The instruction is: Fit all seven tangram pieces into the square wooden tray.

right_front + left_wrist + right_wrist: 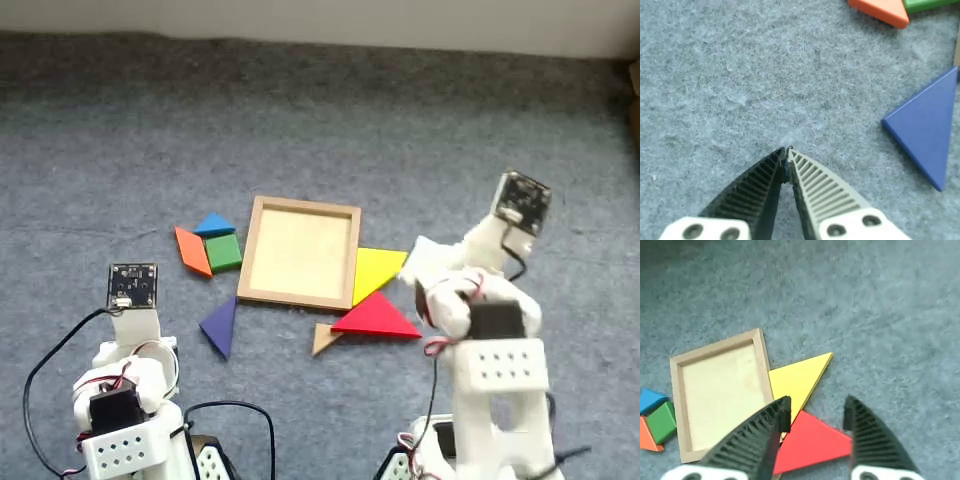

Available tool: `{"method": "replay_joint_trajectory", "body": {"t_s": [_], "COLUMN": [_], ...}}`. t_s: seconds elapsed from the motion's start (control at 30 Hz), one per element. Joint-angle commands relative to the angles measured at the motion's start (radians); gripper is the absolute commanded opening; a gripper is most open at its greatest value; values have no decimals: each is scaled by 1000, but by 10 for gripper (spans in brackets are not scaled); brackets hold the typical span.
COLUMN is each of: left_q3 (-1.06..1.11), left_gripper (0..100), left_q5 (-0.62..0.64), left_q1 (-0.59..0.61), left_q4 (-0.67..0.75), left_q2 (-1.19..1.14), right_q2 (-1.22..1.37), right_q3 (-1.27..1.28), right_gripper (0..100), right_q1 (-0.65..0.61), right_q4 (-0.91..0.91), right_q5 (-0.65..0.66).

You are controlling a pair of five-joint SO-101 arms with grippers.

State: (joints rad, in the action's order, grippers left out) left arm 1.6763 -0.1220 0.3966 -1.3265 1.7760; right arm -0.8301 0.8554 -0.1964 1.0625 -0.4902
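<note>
I see the tray point(296, 299) at the middle of the grey carpet point(320, 130) in the high view, and all seven pieces lie on the carpet around it. At 9 o'clock from the tray there is a tight cluster: the green square point(225, 251) just beside the rim, the orange piece point(192, 250) against the square's far side, and the light blue triangle point(214, 224) touching the square's top. The dark blue triangle point(220, 323) lies alone at about 7 o'clock, near the tray's corner. The yellow triangle point(376, 268) rests against the rim at 3 o'clock. The red triangle point(377, 317) meets the yellow's lower edge at about 4 o'clock, and the small tan triangle point(324, 337) sits at 5 o'clock, touching the red one's corner. My left gripper point(786, 151) has its fingers pressed together with nothing between them, over bare carpet with the dark blue triangle close by. My right gripper point(817, 407) has its fingers spread apart and grips nothing; the red and yellow triangles show in the gap.
</note>
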Motion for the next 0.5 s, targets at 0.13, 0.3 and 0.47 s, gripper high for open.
{"method": "replay_joint_trajectory", "body": {"t_s": [0.13, 0.3, 0.47], "left_q3": [19, 19, 19], "left_gripper": [7, 7, 7], "left_q5": [6, 6, 6], "left_q1": [7, 7, 7], "left_q4": [-5, -5, -5], "left_q2": [45, 45, 45], "right_q2": [257, 406, 628], "right_q3": [-70, -90, -234], "right_gripper": [286, 286, 286], "right_q1": [-125, -147, -147], "right_q4": [-249, -377, -374], "right_q5": [-126, -189, -203]}}
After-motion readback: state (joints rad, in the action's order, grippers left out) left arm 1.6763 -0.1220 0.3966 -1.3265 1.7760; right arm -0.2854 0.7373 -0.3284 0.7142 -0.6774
